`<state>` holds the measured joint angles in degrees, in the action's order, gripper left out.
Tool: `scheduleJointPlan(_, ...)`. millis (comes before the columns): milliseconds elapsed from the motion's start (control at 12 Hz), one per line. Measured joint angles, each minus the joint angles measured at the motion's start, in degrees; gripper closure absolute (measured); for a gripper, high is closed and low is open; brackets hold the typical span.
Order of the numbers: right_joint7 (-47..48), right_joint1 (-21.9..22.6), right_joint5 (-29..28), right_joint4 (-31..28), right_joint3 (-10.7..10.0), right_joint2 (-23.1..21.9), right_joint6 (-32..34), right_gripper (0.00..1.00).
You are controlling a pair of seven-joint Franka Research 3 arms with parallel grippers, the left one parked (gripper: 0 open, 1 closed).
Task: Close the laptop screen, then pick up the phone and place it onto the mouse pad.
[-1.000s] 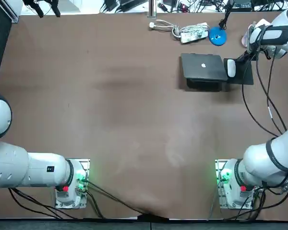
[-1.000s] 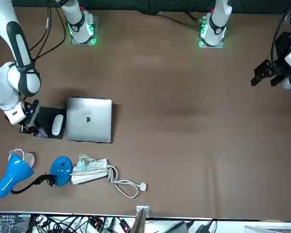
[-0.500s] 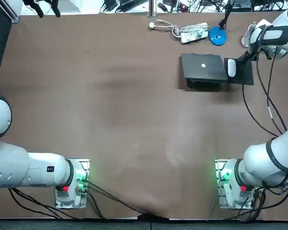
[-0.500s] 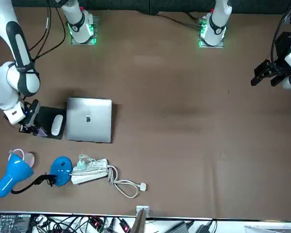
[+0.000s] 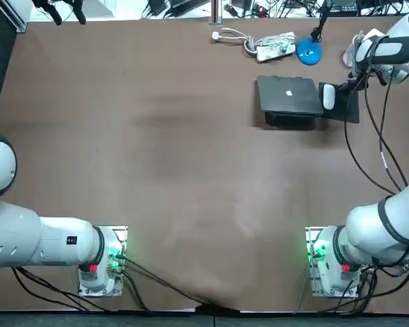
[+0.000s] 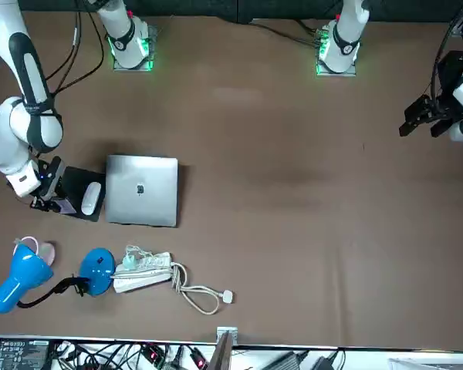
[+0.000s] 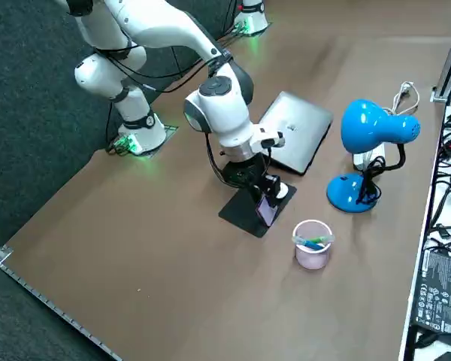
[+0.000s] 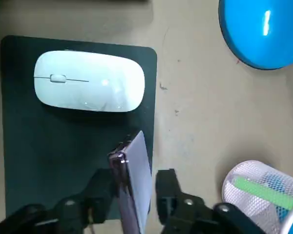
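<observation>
The silver laptop [image 5: 290, 94] [image 6: 142, 190] [image 7: 293, 139] lies closed at the far right of the table. Beside it is the black mouse pad [image 5: 347, 109] [image 7: 240, 210] [image 8: 49, 146], with a white mouse [image 5: 328, 96] [image 6: 90, 198] [image 8: 89, 81] on the end nearest the laptop. My right gripper [image 7: 263, 199] [image 8: 134, 187] [image 6: 50, 202] hangs low over the pad's outer edge, shut on the phone [image 8: 134, 180] [image 7: 266, 210]. The phone stands on edge, tilted, with its lower end close to the pad.
A blue desk lamp [image 5: 309, 51] [image 7: 376, 128] [image 8: 261, 29] stands behind the laptop. A white mesh pen cup [image 7: 313, 244] [image 8: 256, 190] sits just beyond the pad. A power strip with its cable [image 5: 273, 46] [image 6: 143, 271] lies near the far edge.
My right gripper has shifted very slightly over the pad's edge with the phone still in it. The laptop has not moved, but the pad has turned slightly.
</observation>
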<state>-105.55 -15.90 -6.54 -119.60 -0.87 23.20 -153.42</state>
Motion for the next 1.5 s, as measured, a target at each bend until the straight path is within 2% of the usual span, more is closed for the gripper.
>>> scheduleJointPlan(333,0.0,0.0,0.0,0.0,0.0,-0.3,0.0,0.04)
scheduleJointPlan(417,0.0,0.0,0.0,0.0,0.0,-0.5,0.2,0.00)
scheduleJointPlan(583,0.0,0.0,0.0,0.5,0.0,-1.5,2.8,0.00)
scheduleJointPlan(833,1.0,0.0,0.0,3.9,-0.1,-3.6,12.0,0.00)
scheduleJointPlan(917,3.4,0.0,0.0,7.2,-0.2,-4.4,18.1,0.00)
scheduleJointPlan(1250,16.3,0.3,0.0,12.6,0.0,-5.5,24.9,0.00)
scheduleJointPlan(1500,27.0,2.0,0.0,17.9,0.3,-6.6,32.4,0.00)
